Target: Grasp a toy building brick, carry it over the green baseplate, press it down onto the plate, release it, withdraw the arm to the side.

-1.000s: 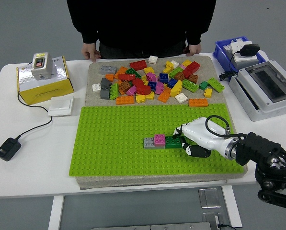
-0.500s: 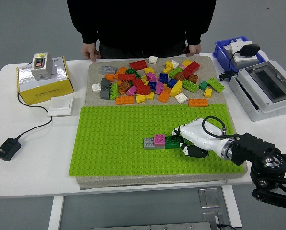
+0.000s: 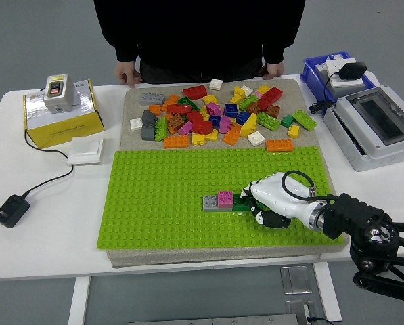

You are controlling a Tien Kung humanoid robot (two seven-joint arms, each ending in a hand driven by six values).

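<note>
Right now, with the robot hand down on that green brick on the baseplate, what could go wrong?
The right robot hand covers most of the dark green brick, so a skewed seating may go unnoticed. That brick abuts the pink brick and gray brick; sideways force could dislodge them. When the fingers release, they might lift it off the green baseplate.

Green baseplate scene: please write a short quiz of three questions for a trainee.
1. True or false: the right hand is at a dark green brick on the green baseplate.
2. Which brick touches the grey brick in the row? A) pink brick B) white C) blue
3. Fill in: the loose brick pile lies on the ____ side of the baseplate.

Key: 1 true; 2 A; 3 far.
</note>
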